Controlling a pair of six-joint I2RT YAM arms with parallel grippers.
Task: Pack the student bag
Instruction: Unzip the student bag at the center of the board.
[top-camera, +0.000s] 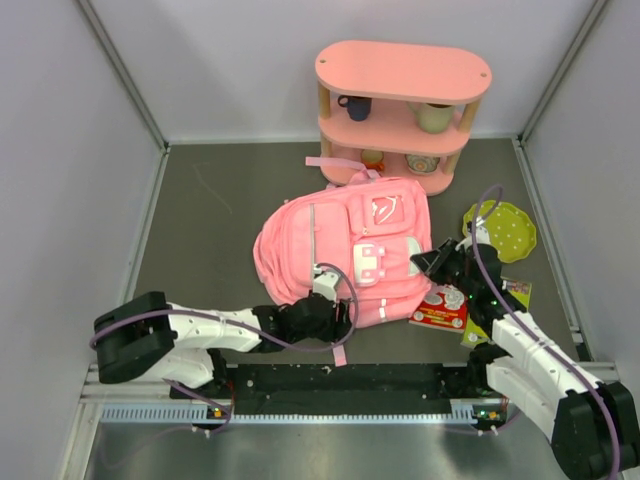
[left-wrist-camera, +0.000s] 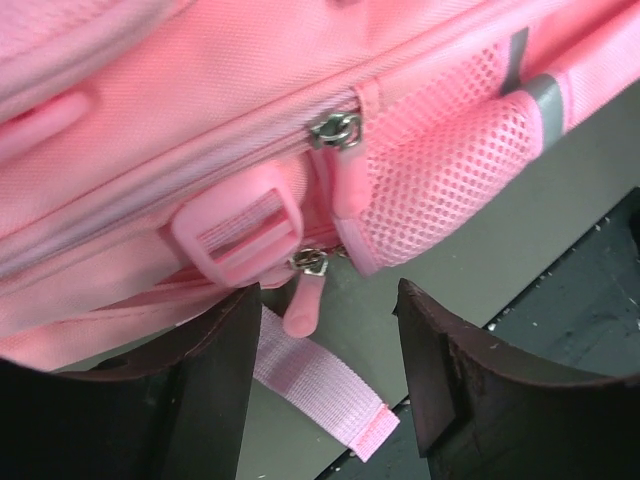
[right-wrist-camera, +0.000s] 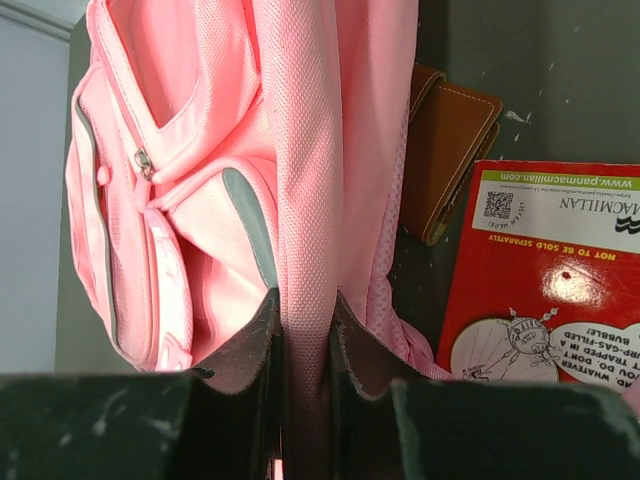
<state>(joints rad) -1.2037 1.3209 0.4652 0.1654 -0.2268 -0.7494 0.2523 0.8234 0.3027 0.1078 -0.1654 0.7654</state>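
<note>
The pink backpack (top-camera: 345, 250) lies in the middle of the table (top-camera: 215, 210), just in front of the shelf (top-camera: 400, 70); the right gripper (right-wrist-camera: 305, 310) pinches a fold of its fabric, beside a red book (right-wrist-camera: 545, 290); the left gripper (left-wrist-camera: 325, 300) stands parted at the bag's near edge, with a zipper pull (left-wrist-camera: 303, 305) between its jaws.

The soft pink fabric backpack (top-camera: 340, 250) lies mid-worktop (top-camera: 210, 220). Behind it stands the rigid pink three-tier shelf (top-camera: 400, 75). To its right lies the round green dotted plate (top-camera: 505, 230). Nearer lies the glossy red paperback book (top-camera: 440, 308), with the brown leather wallet (right-wrist-camera: 450, 150) just beside backpack and book.
</note>
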